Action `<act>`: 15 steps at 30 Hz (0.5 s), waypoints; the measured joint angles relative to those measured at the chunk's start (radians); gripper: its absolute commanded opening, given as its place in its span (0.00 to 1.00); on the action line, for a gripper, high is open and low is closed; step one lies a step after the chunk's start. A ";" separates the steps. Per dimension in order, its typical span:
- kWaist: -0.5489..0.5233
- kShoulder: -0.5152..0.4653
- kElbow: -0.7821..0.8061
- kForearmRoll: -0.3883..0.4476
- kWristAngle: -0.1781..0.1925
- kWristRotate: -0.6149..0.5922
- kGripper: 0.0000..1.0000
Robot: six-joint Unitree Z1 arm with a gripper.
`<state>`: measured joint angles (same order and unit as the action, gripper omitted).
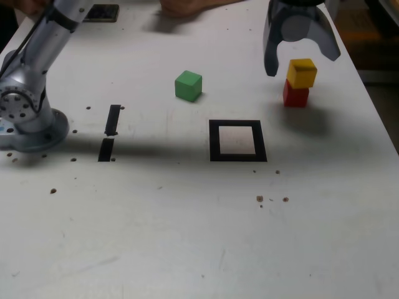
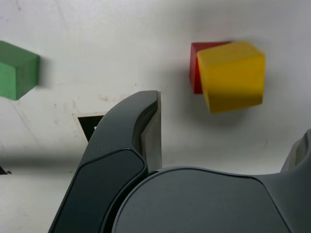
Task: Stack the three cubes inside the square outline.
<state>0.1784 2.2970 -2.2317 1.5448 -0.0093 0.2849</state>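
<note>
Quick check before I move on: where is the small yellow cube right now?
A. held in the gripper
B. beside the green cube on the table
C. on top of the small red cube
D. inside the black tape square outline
C: the small yellow cube rests on the small red cube, outside the black tape square outline, while the open gripper hangs above it, holding nothing.

Yellow cube [image 1: 302,72] atop red cube [image 1: 295,96]; green cube [image 1: 188,85] and square outline [image 1: 237,140] apart.

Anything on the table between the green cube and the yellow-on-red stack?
Nothing rests there. In the exterior view the stretch of table between the green cube and the yellow cube on the red cube is bare; the open gripper hangs above the stack.
</note>
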 measured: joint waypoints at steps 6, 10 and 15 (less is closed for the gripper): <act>0.042 0.059 -0.063 0.011 -0.008 0.020 0.97; 0.063 0.091 -0.093 0.015 -0.014 0.032 0.96; 0.072 0.120 -0.109 0.016 -0.017 0.034 0.94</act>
<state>0.2499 2.4170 -2.3412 1.5608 -0.0260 0.3190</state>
